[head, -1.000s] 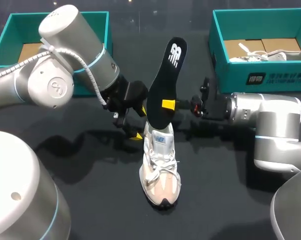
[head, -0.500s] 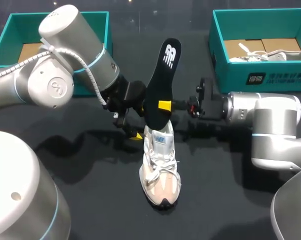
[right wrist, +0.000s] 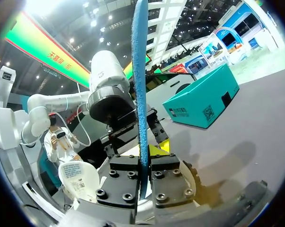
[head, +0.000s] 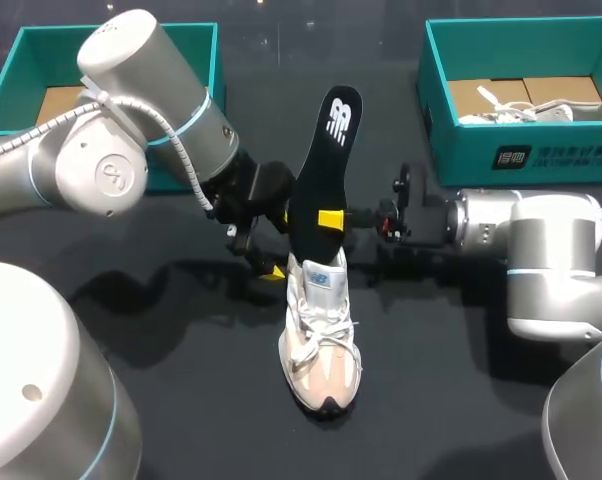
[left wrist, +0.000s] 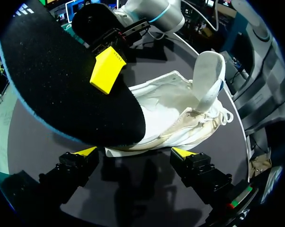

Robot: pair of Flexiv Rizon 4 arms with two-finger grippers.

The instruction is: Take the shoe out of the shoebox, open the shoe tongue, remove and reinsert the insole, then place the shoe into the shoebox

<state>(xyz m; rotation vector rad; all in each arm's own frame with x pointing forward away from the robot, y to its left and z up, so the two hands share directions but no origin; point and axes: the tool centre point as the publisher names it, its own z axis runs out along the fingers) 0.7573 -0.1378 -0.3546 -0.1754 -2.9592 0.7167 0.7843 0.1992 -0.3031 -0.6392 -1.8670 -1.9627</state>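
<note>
A white and beige shoe (head: pixel 321 335) lies on the black table, toe toward the near edge, its tongue (left wrist: pixel 208 75) pulled up. A black insole (head: pixel 321 180) stands upright over the shoe's heel opening, with my right gripper (head: pixel 330 218) shut on its lower part from the right. In the right wrist view the insole (right wrist: pixel 140 80) shows edge-on, clamped in that gripper (right wrist: pixel 143 177). My left gripper (head: pixel 279 243) stands open just left of the heel. In the left wrist view its fingers (left wrist: pixel 134 152) straddle the heel (left wrist: pixel 147 142) without touching it, under the insole (left wrist: pixel 62 80).
A teal shoebox (head: pixel 11 75) lined with cardboard stands at the back left, behind my left arm. A second teal shoebox (head: pixel 451 150) at the back right holds another white shoe (head: pixel 541 112). Bare table lies in front of the shoe.
My right gripper has carried the insole a little to the left and down, closer to the shoe's heel opening. The left arm and the shoe have stayed put.
</note>
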